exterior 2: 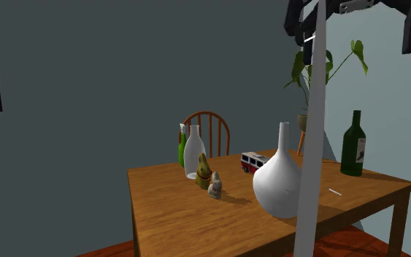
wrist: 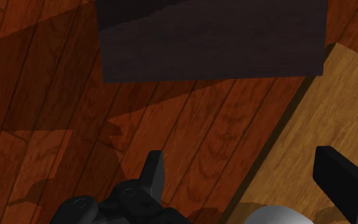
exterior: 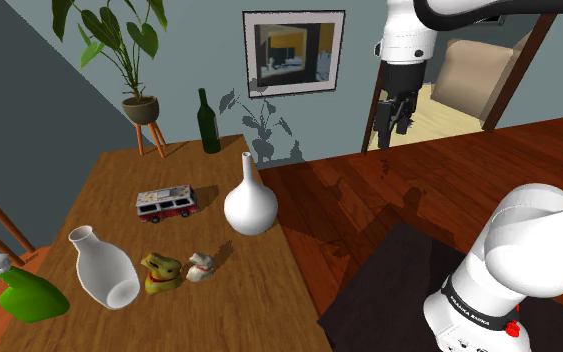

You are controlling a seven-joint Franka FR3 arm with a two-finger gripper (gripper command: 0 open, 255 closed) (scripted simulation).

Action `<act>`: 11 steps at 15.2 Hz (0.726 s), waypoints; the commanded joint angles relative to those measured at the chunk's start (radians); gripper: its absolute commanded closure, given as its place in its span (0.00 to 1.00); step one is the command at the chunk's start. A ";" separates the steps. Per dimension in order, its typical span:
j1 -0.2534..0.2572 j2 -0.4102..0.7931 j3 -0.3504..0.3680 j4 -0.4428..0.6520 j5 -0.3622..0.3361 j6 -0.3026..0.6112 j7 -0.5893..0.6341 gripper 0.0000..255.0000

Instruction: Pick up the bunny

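The tall white vase [exterior: 250, 205] with the long thin neck stands up straight near the right edge of the wooden table [exterior: 119, 180], and I cannot see inside it. The fat white jug [exterior: 104, 266] stands near the front edge, and I cannot see inside that one either. A dark green bottle [exterior: 207, 122] stands at the far edge of the table. A bright green spray bottle [exterior: 24, 293] sits at the corner just past the jug. Behind the table a pot [exterior: 141, 108] on a small wooden stand holds a big leafy plant [exterior: 119, 35]. The gold bunny [exterior: 159, 274] sits on the table near the front edge, between the fat white jug and a small pale animal figure [exterior: 201, 267], close to both. It sits upright with its ears on top. Its body runs along the front edge of the table, and its head end is on the jug's side. A little red and white toy bus [exterior: 166, 204] is parked farther back. The gripper [exterior: 395, 122] hangs high over the dark wooden floor [exterior: 369, 200], off the table and well apart from the bunny. In the wrist view its two black fingers [wrist: 152, 170] are spread wide with nothing between them.
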 commanded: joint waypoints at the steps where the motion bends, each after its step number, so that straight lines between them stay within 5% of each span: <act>1: 0.000 0.000 0.000 0.000 0.000 0.000 0.000 0.00; 11: 0.081 0.173 0.069 -0.125 0.088 0.377 0.000 0.00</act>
